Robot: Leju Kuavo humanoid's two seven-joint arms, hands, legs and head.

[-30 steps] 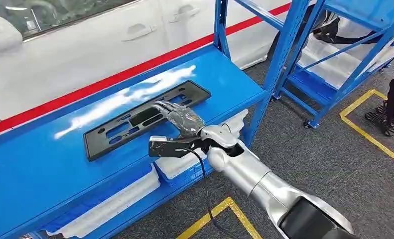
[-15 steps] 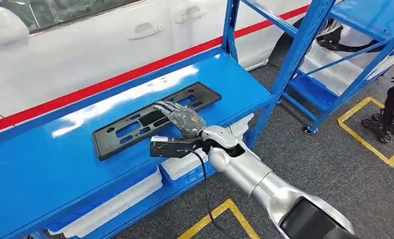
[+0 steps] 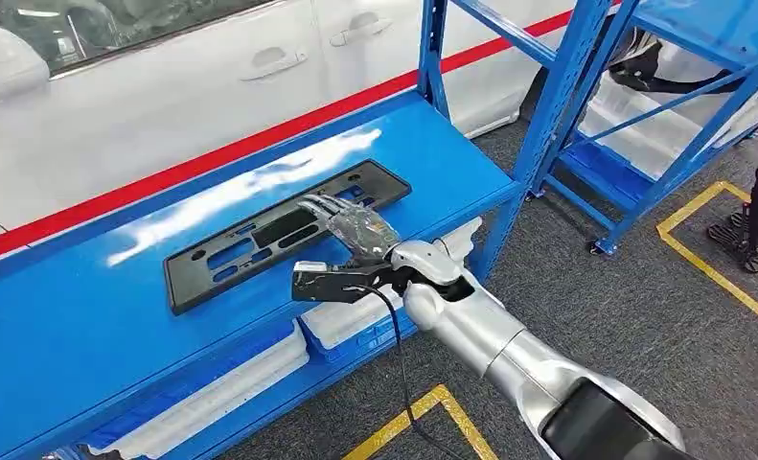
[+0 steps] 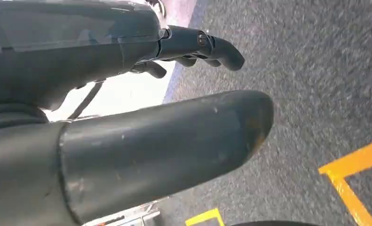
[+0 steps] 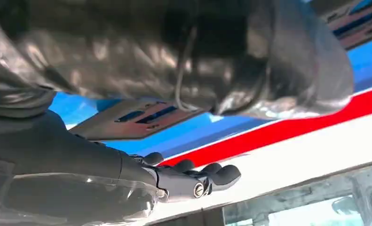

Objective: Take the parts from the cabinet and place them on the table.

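Observation:
A black plate-holder frame (image 3: 260, 235) lies flat on the blue cabinet shelf (image 3: 78, 335). My right hand (image 3: 354, 228), wrapped in clear plastic, reaches over the frame's near edge with its fingers stretched out above the frame's right half; nothing is gripped. The right wrist view looks past the hand (image 5: 184, 181) to the frame (image 5: 137, 120) on the blue shelf. My left hand (image 4: 141, 141) hangs over the grey floor, holding nothing, its fingers apart from the thumb.
A white car door (image 3: 164, 96) with a red stripe stands behind the shelf. Blue uprights (image 3: 557, 96) flank the shelf's right end. White parts (image 3: 221, 383) lie on the lower shelf. A second blue rack (image 3: 643, 144) and yellow floor lines (image 3: 710, 268) are to the right.
The view swayed left and back. My right hand stays over the frame's near edge, and the frame has not moved on the shelf.

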